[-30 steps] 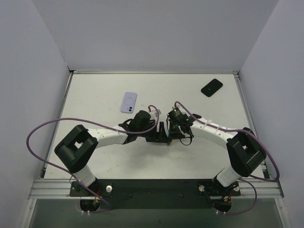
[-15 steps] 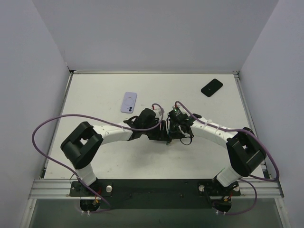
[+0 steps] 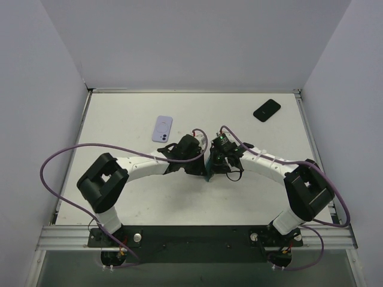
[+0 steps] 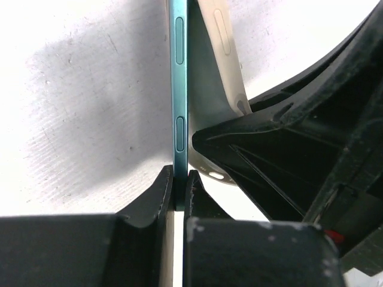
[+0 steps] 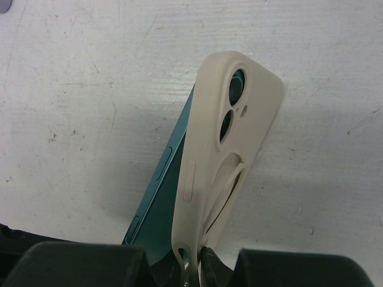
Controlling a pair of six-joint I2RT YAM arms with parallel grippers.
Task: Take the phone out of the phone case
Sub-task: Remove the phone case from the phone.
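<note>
- phone case [image 5: 227, 137], beige: teal phone [image 5: 157, 192] only half in it. Camera end sits in the cutout, lower end splayed out of the shell.
- my left end effector [image 4: 179, 186] is pressed together on the phone's bare side edge, just below the buttons.
- my right end effector [image 5: 192, 268] is pinching the case's loose lower lip, close beside the left.
- pair stands on edge at mid counter [image 3: 119, 113], which is white. A lilac phone [image 3: 162, 128] lies just behind, a black phone [image 3: 267, 110] at the far right corner. Plain pale walls [image 3: 191, 42] around.

White table [image 3: 119, 113] w/ lilac phone [image 3: 162, 128] mid-left & black phone [image 3: 267, 110] nr far-right corner.
</note>
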